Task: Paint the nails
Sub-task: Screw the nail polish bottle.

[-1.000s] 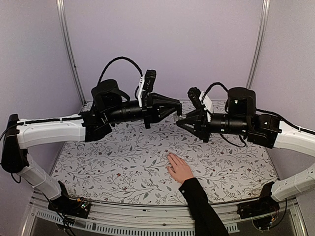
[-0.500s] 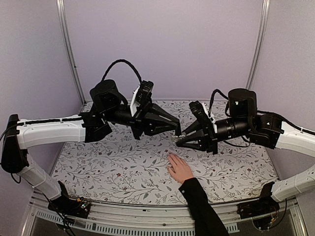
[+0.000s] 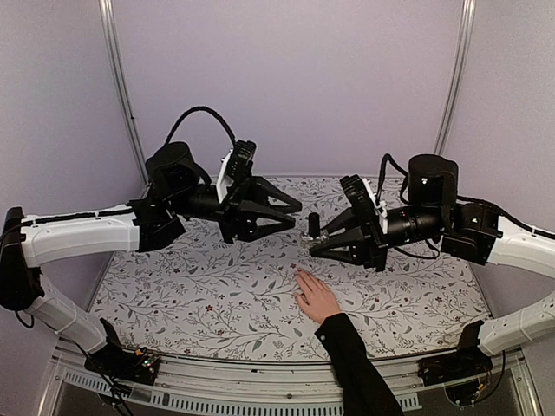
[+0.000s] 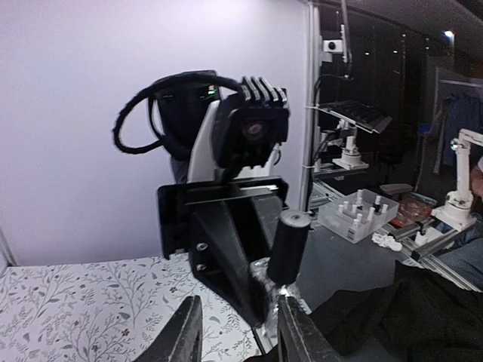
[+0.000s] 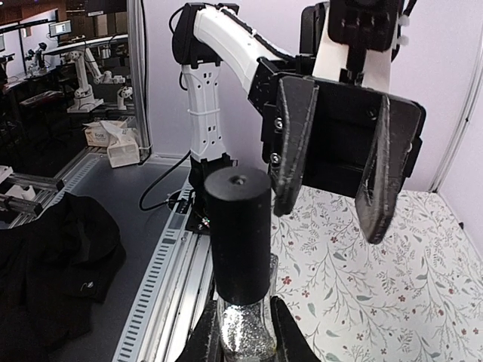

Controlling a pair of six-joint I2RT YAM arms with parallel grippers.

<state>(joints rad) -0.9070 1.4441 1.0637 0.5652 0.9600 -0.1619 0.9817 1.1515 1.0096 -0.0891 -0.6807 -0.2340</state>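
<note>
Step in hand, likely: uncapping. Right gripper [image 3: 310, 246] pinches glitter polish bottle [image 5: 243, 330] at glass base; black cap [image 5: 240, 219] still on. Left gripper [image 5: 329, 223] spread, empty, just short of cap. Nails [image 3: 301, 277] on hand [image 3: 317, 299], flat on floral table [image 3: 217, 295] below. Next: left closes on cap, twists.

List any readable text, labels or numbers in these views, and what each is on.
None legible.
Bottle: plain black cap, no label showing.
Tablecloth: floral print only, no words.
Background boxes: any markings are too small and blurred to read.
</note>
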